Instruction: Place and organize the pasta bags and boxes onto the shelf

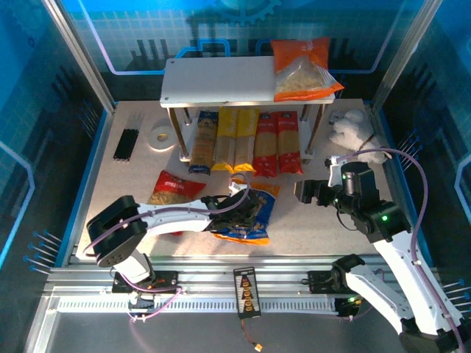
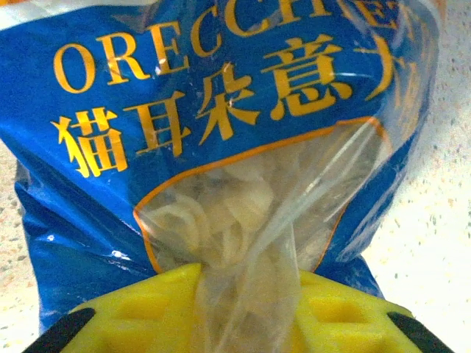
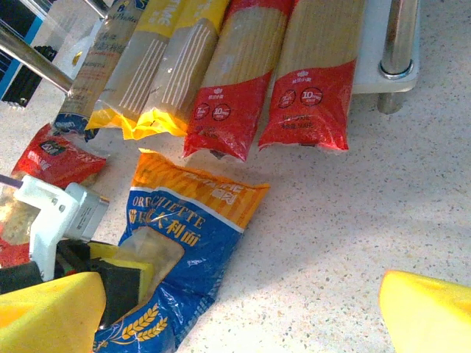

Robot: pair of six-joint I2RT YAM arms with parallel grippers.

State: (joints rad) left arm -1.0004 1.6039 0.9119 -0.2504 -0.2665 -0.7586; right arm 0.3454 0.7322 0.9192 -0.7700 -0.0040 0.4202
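The left gripper [image 2: 246, 298] has its yellow fingers [image 2: 140, 312] drawn in on a bunched fold of clear window film. That gives it a pinch on the blue pillow-shaped plastic pasta bag [image 1: 250, 234], which has an orange band at its far end. The bag lies on the speckled white table [image 1: 309, 228] in front of the shelf, lengthways towards it. I can't tell whether the gripped end has come off the surface.

Just to its left lies the red plastic pasta bag [image 1: 173, 187], flat on the table.

The right gripper [image 3: 243, 309] hangs over the right side of the table with its jaws spread wide and nothing between them.

Beyond them stands the two-tier shelf of white boards on slim metal posts [image 1: 213, 77]. On its lower board five long spaghetti packs lie side by side. From the left they are one dark blue pack [image 1: 204, 143], two yellow packs [image 1: 234, 140] and two red packs [image 1: 277, 143]. The orange plastic pasta bag [image 1: 303, 70] sits on the right end of the top board.

A white plush toy [image 1: 357, 132] rests right of the shelf, and a black stick bundle [image 1: 126, 143] lies to its left.
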